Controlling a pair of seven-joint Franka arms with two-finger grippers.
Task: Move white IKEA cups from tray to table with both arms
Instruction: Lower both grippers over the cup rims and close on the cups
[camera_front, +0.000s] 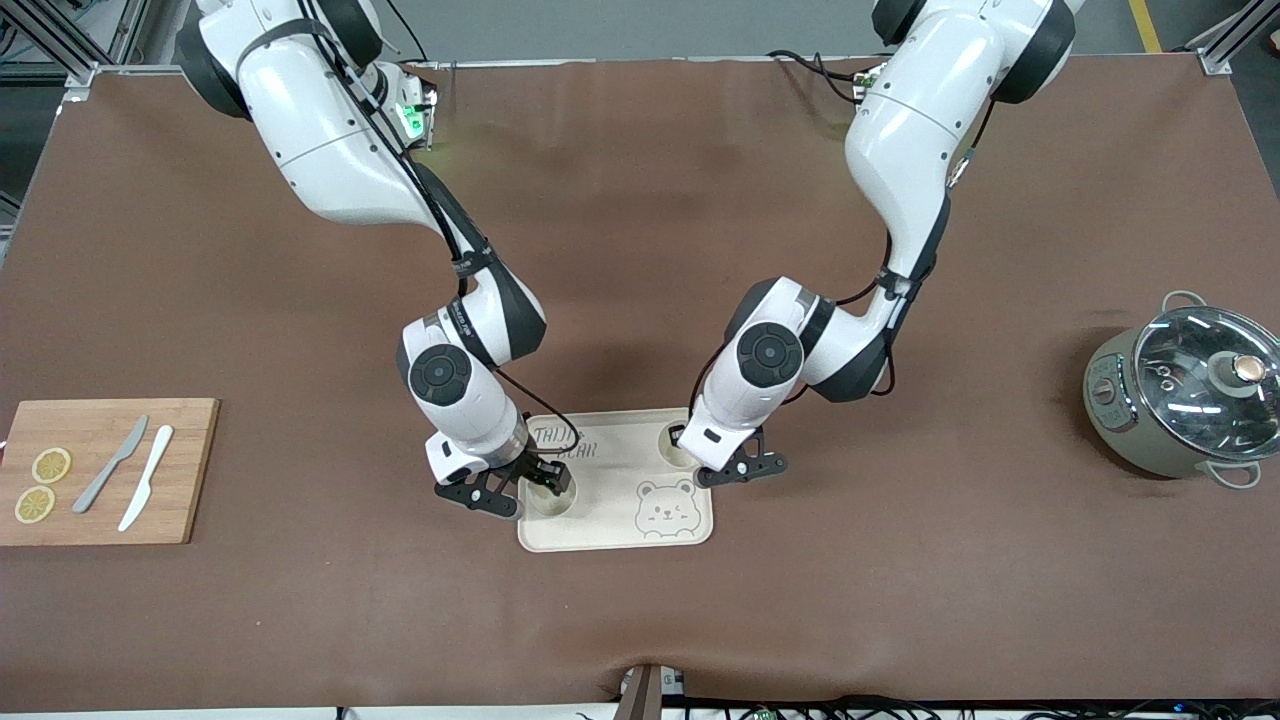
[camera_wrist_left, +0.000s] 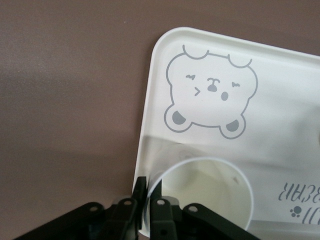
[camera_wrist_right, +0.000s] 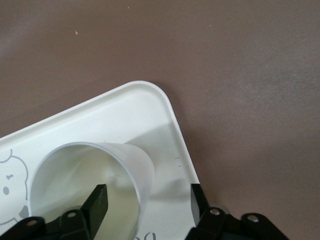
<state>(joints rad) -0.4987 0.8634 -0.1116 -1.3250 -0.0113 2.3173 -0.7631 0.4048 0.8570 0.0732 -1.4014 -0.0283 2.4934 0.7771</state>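
Observation:
A cream bear-printed tray (camera_front: 610, 500) lies on the brown table mat. Two white IKEA cups stand upright on it. One cup (camera_front: 552, 497) is in the corner nearer the camera, toward the right arm's end. My right gripper (camera_front: 535, 482) is open astride its wall (camera_wrist_right: 135, 170), one finger (camera_wrist_right: 97, 202) inside and the other outside over the tray (camera_wrist_right: 100, 120). The other cup (camera_front: 676, 446) is at the edge farther from the camera, toward the left arm's end, partly hidden by the wrist. My left gripper (camera_front: 725, 468) is shut on its rim (camera_wrist_left: 205, 195), fingers (camera_wrist_left: 161, 200) pinching the wall, beside the bear print (camera_wrist_left: 210, 95).
A wooden cutting board (camera_front: 100, 505) with two lemon slices, a grey knife and a white knife lies at the right arm's end. A grey-green pot with a glass lid (camera_front: 1185, 395) stands at the left arm's end.

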